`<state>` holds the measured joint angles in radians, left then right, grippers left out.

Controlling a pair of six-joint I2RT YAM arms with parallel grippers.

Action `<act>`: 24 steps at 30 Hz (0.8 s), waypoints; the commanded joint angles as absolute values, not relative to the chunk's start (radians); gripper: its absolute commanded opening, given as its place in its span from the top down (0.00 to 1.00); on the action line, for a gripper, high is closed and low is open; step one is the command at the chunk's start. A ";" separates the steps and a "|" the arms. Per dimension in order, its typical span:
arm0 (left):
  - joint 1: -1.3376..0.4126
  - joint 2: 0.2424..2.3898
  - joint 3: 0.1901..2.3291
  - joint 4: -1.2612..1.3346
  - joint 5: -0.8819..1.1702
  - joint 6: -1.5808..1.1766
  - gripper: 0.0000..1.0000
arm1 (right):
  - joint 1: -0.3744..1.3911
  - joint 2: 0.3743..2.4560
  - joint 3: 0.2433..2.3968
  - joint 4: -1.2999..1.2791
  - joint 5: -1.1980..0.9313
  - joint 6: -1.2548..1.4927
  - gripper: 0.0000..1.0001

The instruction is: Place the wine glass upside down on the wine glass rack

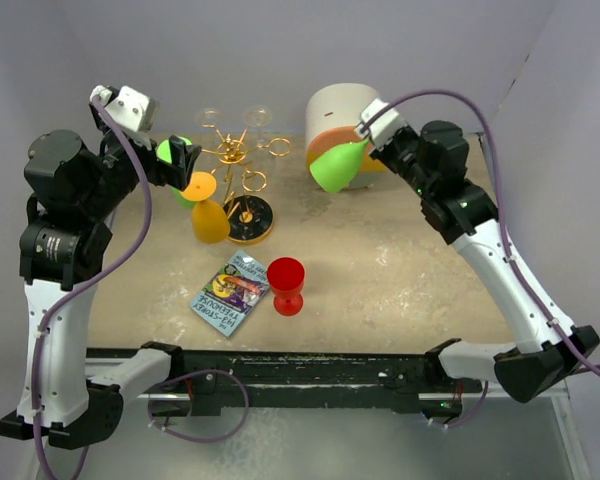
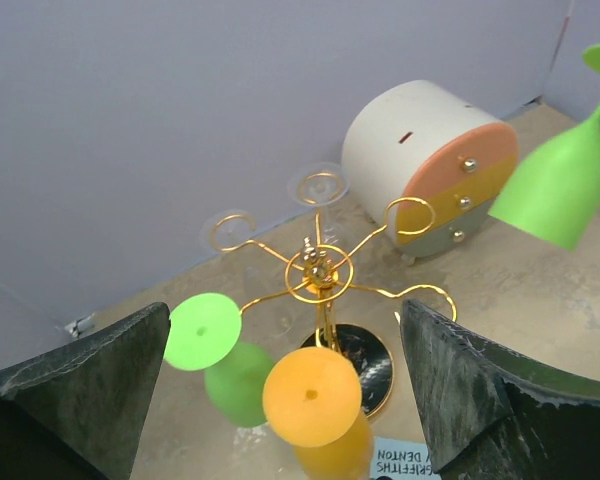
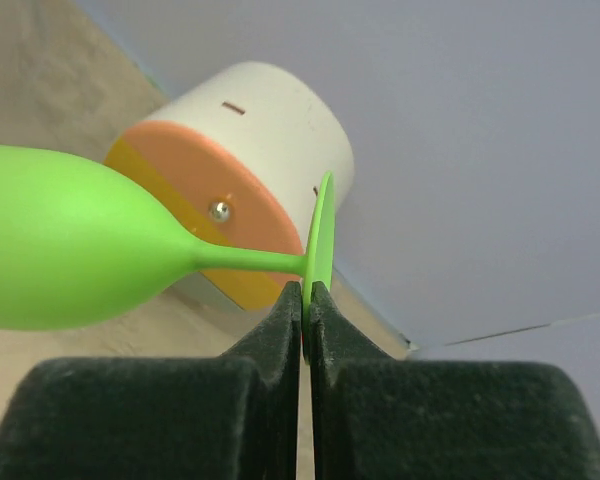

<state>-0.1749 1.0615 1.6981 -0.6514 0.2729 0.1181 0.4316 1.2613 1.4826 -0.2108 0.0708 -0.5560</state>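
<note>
The dark padded fingers [image 2: 75, 400] of my left gripper [image 1: 180, 158] stand spread wide with nothing between them, poised just beside the gold wire wine glass rack [image 1: 232, 153], whose looped arms fan out from a central post on a round black, gold-rimmed base. My right gripper [image 3: 305, 295] is clenched on the thin foot disc of a lime-green plastic wine glass [image 3: 70, 250]. The glass is held in the air at a tilt, bowl lower than foot and aimed toward the rack, well apart from it and in front of a rounded white drawer box [image 1: 342, 105] with orange, yellow and grey-green fronts. Two glasses already hang upside down from the rack's near-left arms: a second green wine glass [image 2: 235, 380] and an orange wine glass [image 1: 209, 220], feet uppermost, bowls down beside the base. Faint clear discs show at two far loops; what they are I cannot tell. On the tan, mottled and scuffed tabletop [image 1: 410, 270], a red wine glass [image 1: 286, 285] stands upright near the front, just beside a blue printed booklet [image 1: 230, 293] lying flat. Plain pale lavender-grey walls [image 1: 280, 50] close in the table on the far side and both flanks. A black rail [image 1: 310, 365] runs along the near edge by my arm bases, and purple cables [image 1: 140, 220] loop off both arms
</note>
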 commanded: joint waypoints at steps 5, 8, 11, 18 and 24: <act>-0.112 1.029 1.690 -0.658 0.211 0.135 0.01 | 0.539 1.271 1.454 -0.187 0.041 -0.983 1.00; -0.086 1.021 1.685 -0.652 0.232 0.130 0.01 | 0.567 1.311 1.491 -0.236 -0.023 -1.023 1.00; -0.076 1.020 1.697 -0.652 0.219 0.148 0.01 | 0.608 1.354 1.524 -0.269 -0.077 -1.068 1.00; -0.049 1.019 1.712 -0.648 0.176 0.156 0.01 | 0.712 1.443 1.569 -0.250 -0.071 -1.148 1.00; 0.005 0.996 1.675 -0.619 0.242 0.113 0.01 | 0.795 1.486 1.571 -0.188 0.032 -1.189 1.00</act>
